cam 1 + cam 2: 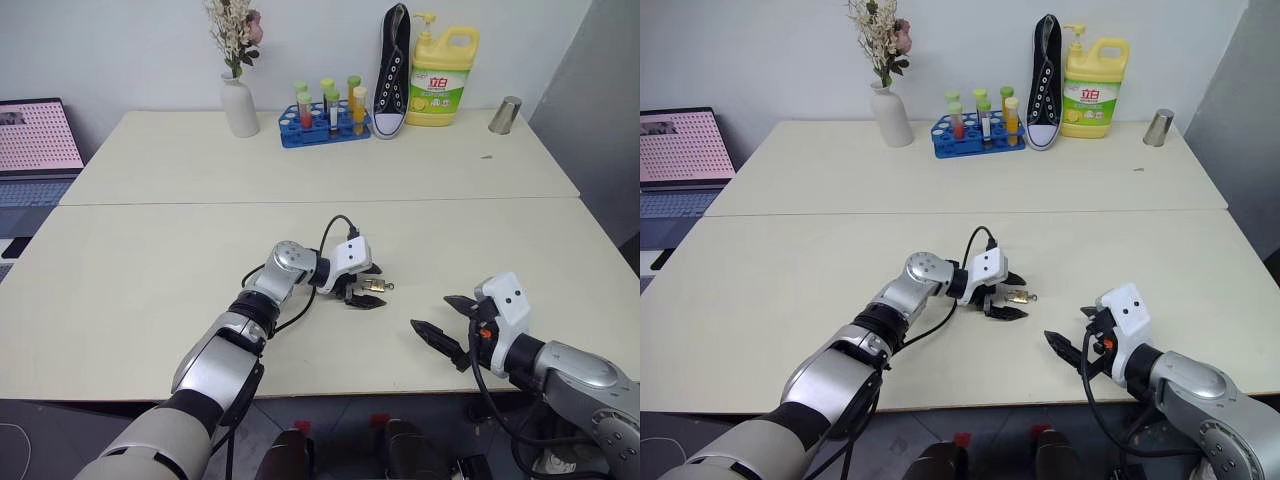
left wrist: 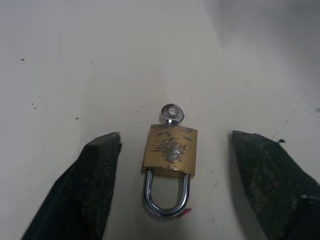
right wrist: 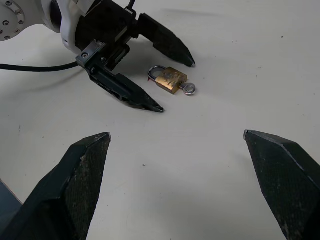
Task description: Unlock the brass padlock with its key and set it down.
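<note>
Brass padlock (image 2: 169, 153) between left end effector (image 2: 172, 145) fingers

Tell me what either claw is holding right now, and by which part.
Nothing. The brass padlock, key in it, lies on the table between the left claw's open fingers, untouched. The right claw is open.

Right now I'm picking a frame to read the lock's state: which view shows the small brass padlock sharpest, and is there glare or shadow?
Left wrist view: small brass padlock large, slightly soft, glare on its worn face; thin silver key head visible. Right wrist view: smaller but crisp, faint shadow underneath. Head views: tiny between the left gripper fingers.
</note>
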Tool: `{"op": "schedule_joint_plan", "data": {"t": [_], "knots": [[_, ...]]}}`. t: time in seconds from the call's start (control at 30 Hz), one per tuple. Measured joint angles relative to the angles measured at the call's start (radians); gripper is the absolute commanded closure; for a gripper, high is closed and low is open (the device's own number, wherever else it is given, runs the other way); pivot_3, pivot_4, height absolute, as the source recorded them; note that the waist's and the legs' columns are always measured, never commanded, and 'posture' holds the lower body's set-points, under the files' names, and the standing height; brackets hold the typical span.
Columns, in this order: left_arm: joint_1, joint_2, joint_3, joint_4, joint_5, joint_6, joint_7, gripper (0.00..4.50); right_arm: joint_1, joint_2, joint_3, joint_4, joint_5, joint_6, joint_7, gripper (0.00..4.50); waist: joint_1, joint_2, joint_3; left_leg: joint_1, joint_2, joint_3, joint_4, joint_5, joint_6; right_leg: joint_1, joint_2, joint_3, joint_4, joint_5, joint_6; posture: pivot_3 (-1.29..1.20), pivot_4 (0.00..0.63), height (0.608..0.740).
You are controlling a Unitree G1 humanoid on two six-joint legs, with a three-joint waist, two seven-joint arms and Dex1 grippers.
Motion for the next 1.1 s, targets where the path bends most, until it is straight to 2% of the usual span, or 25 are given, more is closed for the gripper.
{"op": "schedule_joint_plan", "data": {"t": [0.17,0.2,0.37,0.53,0.63,0.7,0.87,0.97,1.1], "knots": [[-0.001,0.005,-0.007,-0.019,0.024,0.016,-0.006,3.33,-0.001,0.0,0.0,0.0,-0.001,-0.01,0.004,0.0,0.0,-0.001,-0.001,0.002,0.0,0.0,0.0,0.0,0.0,0.001,0.0,0.0,0.0,0.0,0.0,0.0,0.15,0.74],[0.002,0.007,-0.009,-0.027,0.029,0.016,-0.003,3.52,-0.001,0.0,0.0,0.0,-0.001,-0.013,0.005,0.0,0.0,-0.001,-0.001,0.002,0.0,0.0,0.0,0.0,0.0,0.001,0.0,0.0,0.0,0.0,0.0,0.0,0.15,0.74],[0.063,0.031,-0.01,-0.12,0.043,-0.011,0.018,3.53,-0.026,-0.024,0.012,0.001,-0.006,-0.043,0.036,0.0,-0.003,-0.001,-0.002,0.004,0.001,0.001,-0.001,0.0,0.0,0.002,0.001,0.001,0.0,0.0,0.0,0.0,0.15,0.74],[0.2,0.101,0.005,-0.3,0.046,-0.11,0.053,3.53,-0.046,-0.055,0.07,0.01,-0.079,-0.152,0.095,0.0,-0.005,-0.001,-0.002,0.004,0.001,0.0,-0.002,0.0,0.0,0.002,0.001,0.002,0.0,0.0,0.0,0.0,0.15,0.74],[0.316,0.155,0.039,-0.425,0.039,-0.242,0.097,3.53,-0.087,-0.062,0.118,0.04,-0.128,-0.219,0.129,0.0,-0.006,-0.001,-0.001,0.004,0.002,0.0,-0.002,0.0,0.0,0.001,0.001,0.002,0.0,0.0,0.0,0.0,0.15,0.74],[0.404,0.21,0.081,-0.532,0.039,-0.425,0.171,3.53,-0.134,-0.058,0.153,0.087,-0.113,-0.235,0.192,0.0,-0.005,-0.002,-0.001,0.003,0.006,-0.003,-0.002,0.0,-0.001,0.0,0.0,0.002,0.0,0.0,0.0,0.0,0.15,0.74],[0.466,0.297,0.181,-0.668,0.105,-0.729,0.336,3.53,-0.254,-0.036,0.185,0.178,-0.036,-0.21,0.28,0.0,0.009,-0.002,-0.001,0.003,0.009,-0.003,-0.001,0.0,-0.001,0.001,0.0,0.002,-0.002,0.0,0.0,0.0,0.15,0.74],[0.514,0.325,0.208,-0.752,0.138,-0.825,0.41,3.53,-0.321,-0.034,0.198,0.222,0.009,-0.177,0.319,0.0,0.009,-0.002,-0.001,0.002,0.008,-0.004,-0.001,0.0,0.0,0.001,0.0,0.001,-0.002,0.001,0.0,0.0,0.15,0.74],[0.55,0.348,0.212,-0.801,0.177,-0.868,0.462,3.53,-0.4,-0.026,0.208,0.275,0.061,-0.126,0.352,0.0,0.006,-0.002,-0.001,0.002,0.009,-0.001,-0.001,0.0,0.0,0.0,0.0,0.0,-0.001,0.001,0.0,0.0,0.15,0.74]]}}
